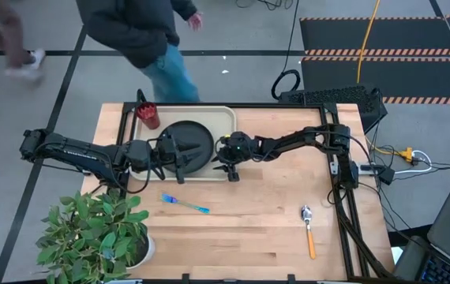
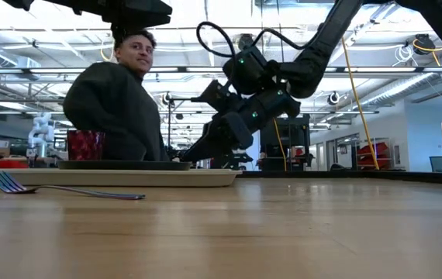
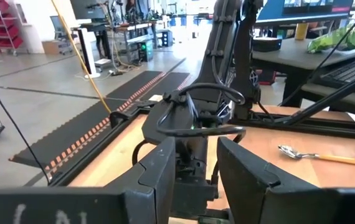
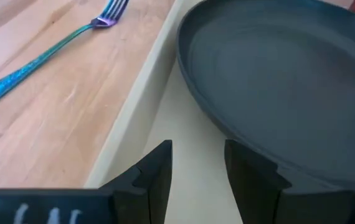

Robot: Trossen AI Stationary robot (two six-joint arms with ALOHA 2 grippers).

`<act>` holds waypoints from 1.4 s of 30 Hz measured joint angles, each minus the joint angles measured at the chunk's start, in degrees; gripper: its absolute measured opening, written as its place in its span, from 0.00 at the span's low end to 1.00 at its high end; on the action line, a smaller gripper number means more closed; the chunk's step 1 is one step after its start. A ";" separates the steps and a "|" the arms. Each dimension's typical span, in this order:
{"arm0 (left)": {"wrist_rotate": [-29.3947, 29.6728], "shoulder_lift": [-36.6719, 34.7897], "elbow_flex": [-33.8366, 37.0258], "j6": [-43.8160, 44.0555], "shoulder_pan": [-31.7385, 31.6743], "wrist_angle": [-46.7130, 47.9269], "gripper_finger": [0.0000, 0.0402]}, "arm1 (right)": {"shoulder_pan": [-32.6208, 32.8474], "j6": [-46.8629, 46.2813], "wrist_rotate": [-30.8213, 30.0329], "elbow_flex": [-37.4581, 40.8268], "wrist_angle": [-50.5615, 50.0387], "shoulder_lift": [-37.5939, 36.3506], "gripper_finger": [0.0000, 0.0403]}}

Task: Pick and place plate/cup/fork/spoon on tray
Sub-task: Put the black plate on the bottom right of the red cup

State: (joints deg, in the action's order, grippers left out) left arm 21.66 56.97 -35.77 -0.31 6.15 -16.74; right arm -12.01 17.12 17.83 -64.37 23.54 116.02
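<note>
- Your right gripper (image 1: pixel 223 155) hangs over the tray's (image 1: pixel 223 115) near right corner, its fingers (image 4: pixel 159 163) spread a little, with only bare tray floor showing in the gap and nothing pinched.
- Just past those fingertips lies the plate (image 4: pixel 277 81), flat on the tray, its rim right beside the gripper; in the low view the right gripper (image 2: pixel 198 149) slants down to the plate's (image 2: pixel 120 164) edge.
- Your left gripper (image 1: pixel 176 155) sits over the plate's (image 1: pixel 189 142) left part, its fingers (image 3: pixel 159 177) parted and empty, pointing across at the right arm.
- The cup (image 1: pixel 148 115) stands upright in the tray's far left corner, close to the plate.
- The fork (image 1: pixel 184 203) lies on the bare table (image 1: pixel 256 229), in front of the tray and apart from it.
- The spoon (image 1: pixel 309 230) lies well off to the right on the table, bowl toward the tray, handle toward the near edge.
- A potted plant (image 1: pixel 99 229) occupies the near left corner.
- A person (image 1: pixel 142 35) stands beyond the far edge.
</note>
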 joint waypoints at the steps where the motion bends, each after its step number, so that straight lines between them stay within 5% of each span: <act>1: 0.01 0.00 0.00 -0.36 -0.02 -0.05 0.30 | 0.05 0.01 -0.04 -0.71 -0.90 -0.01 0.35; 12: 0.72 -1.64 0.00 -2.59 -0.17 0.40 0.30 | 0.16 1.40 -1.63 -5.09 -11.37 -0.03 0.35; 42: 0.99 -1.61 0.00 -4.51 -0.17 2.89 0.30 | -0.42 0.92 -2.94 -7.92 -7.77 4.17 0.35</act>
State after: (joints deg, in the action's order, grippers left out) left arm 22.65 55.36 -35.77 -4.82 5.98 -13.85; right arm -12.43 18.04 14.90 -72.29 15.77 120.18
